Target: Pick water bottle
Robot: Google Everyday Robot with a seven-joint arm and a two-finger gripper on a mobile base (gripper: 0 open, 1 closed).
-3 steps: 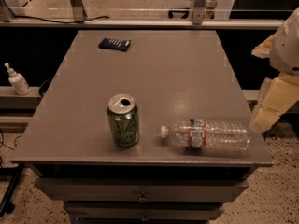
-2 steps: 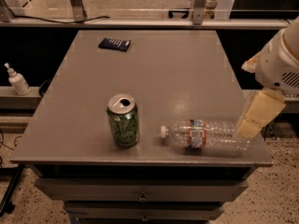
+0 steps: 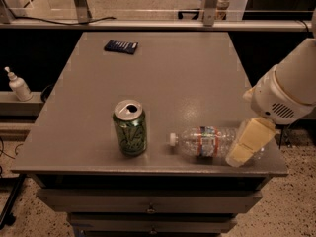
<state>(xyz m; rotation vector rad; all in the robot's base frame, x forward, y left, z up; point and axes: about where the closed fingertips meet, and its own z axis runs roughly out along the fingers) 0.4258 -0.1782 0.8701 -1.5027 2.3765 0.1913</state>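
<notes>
The water bottle (image 3: 205, 141) is lying on its side near the front edge of the grey counter (image 3: 173, 73), towards the right corner. Its white cap is pointing left and its red, white and blue label band is facing up. Just left of the cap, a little apart from it, a green can (image 3: 130, 128) is standing upright with its opened top showing.

The arm (image 3: 289, 90) is reaching in from the right, bulky and white. The cream-coloured tool (image 3: 242, 147) is hanging down from it over the bottle's base end, covering that end from where I am standing. The tool is open, but I cannot tell whether it is touching the bottle.

At the far end of the counter a dark blue flat thing (image 3: 121, 46) is lying well apart from everything else. Off to the left, on a lower ledge beside the counter, a small white pump bottle (image 3: 19, 84) is standing upright.
</notes>
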